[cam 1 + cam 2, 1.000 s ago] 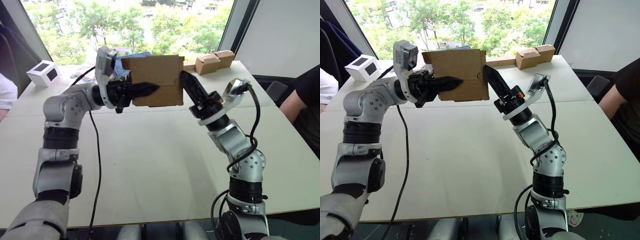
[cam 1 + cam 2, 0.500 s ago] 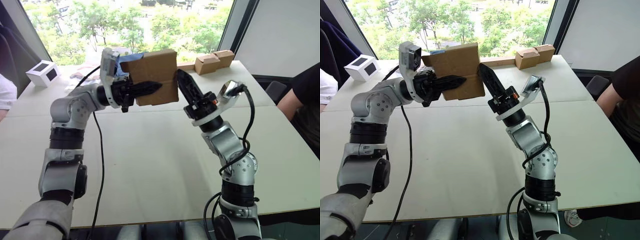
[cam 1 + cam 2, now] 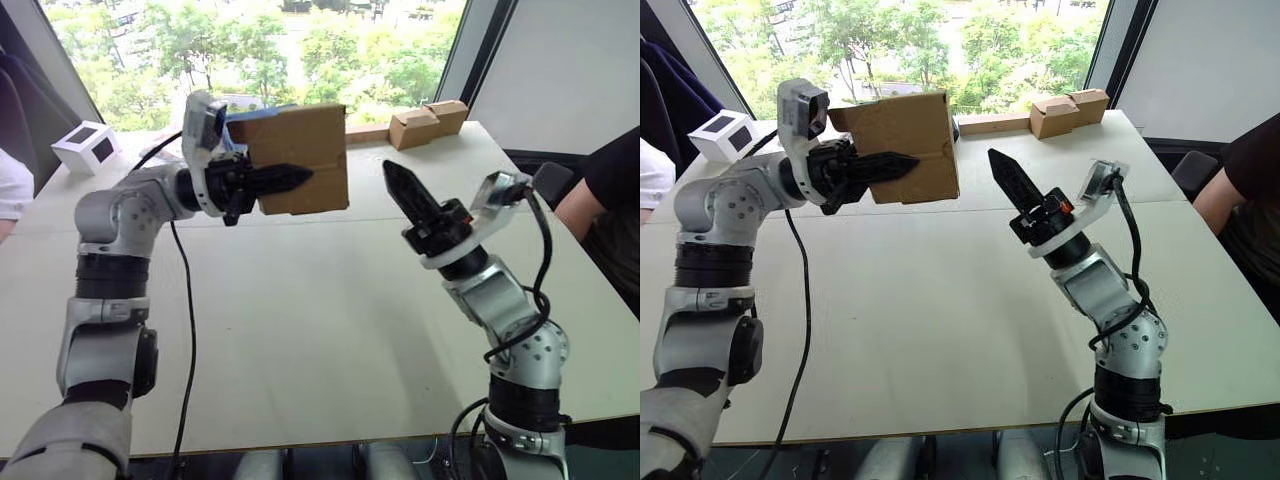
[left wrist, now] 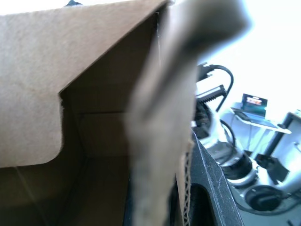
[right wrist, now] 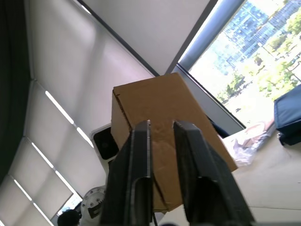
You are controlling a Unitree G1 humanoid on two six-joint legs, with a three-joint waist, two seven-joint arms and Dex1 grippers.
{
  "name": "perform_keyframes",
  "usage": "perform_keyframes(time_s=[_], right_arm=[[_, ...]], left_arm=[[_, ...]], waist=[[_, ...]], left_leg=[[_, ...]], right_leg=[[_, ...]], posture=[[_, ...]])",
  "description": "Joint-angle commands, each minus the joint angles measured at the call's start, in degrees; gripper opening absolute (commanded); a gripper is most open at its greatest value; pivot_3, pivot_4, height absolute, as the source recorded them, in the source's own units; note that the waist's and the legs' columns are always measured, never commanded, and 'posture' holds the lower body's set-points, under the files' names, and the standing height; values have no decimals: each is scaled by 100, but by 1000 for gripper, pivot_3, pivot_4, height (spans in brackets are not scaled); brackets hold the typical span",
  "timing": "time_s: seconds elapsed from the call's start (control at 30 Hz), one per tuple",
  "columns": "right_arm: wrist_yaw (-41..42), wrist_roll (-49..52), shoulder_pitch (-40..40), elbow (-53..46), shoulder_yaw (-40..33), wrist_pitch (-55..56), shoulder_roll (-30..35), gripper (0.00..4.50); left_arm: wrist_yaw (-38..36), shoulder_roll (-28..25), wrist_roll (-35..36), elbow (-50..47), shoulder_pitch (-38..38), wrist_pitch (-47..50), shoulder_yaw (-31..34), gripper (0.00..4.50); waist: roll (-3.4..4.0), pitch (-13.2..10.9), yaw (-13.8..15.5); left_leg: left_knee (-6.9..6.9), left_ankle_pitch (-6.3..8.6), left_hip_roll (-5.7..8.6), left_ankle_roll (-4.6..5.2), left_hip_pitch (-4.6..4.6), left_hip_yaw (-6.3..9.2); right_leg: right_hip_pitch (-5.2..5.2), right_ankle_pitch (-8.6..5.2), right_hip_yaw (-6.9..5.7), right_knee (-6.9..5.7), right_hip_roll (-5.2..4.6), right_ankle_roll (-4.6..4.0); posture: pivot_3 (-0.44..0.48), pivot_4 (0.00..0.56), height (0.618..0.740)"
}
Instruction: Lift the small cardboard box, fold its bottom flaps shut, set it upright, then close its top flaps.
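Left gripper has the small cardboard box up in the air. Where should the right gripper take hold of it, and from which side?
Probably the free side wall facing the right gripper, coming in level from the robot's right. The small cardboard box hangs clear of the table, and the left gripper clamps its front wall, one finger across the front face, so that side is taken. The right gripper is nearly closed and apart from the box.

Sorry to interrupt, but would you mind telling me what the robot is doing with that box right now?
The left gripper holds the small plain brown cardboard box up in the air above the white table, clamped on one of its walls. The right gripper hangs beside the box with a clear gap, fingers slightly apart and pointed at it. The box is not yet set upright.
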State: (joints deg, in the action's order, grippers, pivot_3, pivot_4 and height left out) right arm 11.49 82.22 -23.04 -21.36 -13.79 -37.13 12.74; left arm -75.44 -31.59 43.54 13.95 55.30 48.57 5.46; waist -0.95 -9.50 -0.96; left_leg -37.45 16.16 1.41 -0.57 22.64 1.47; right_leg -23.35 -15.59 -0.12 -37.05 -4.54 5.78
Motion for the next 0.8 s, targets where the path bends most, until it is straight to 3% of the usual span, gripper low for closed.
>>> perform_keyframes(time_s=[0.03,0.47,0.67,0.8], right_arm=[[77,-182,-83,-147,57,93,60,41],[379,-730,-168,-365,797,-98,65,41],[377,-705,-15,-412,695,-149,134,41],[516,-786,345,-513,266,-351,916,41]], left_arm=[[-39,-59,186,-273,-4,116,86,0],[146,193,222,-383,-60,199,51,0],[242,217,156,-400,-70,177,24,0],[137,-166,-419,-623,-45,-164,-431,0]], waist=[[0,0,1],[0,0,13],[0,0,13],[0,0,29]], left_leg=[[0,0,0,0,0,0],[-2,0,0,0,0,-1],[-1,0,0,0,0,0],[-1,0,2,0,1,0]], right_leg=[[0,0,0,0,0,0],[0,0,0,0,0,0],[0,0,0,1,0,0],[2,0,0,2,-2,0]], posture=[[0,150,737],[0,150,737],[0,150,737],[0,150,737]])
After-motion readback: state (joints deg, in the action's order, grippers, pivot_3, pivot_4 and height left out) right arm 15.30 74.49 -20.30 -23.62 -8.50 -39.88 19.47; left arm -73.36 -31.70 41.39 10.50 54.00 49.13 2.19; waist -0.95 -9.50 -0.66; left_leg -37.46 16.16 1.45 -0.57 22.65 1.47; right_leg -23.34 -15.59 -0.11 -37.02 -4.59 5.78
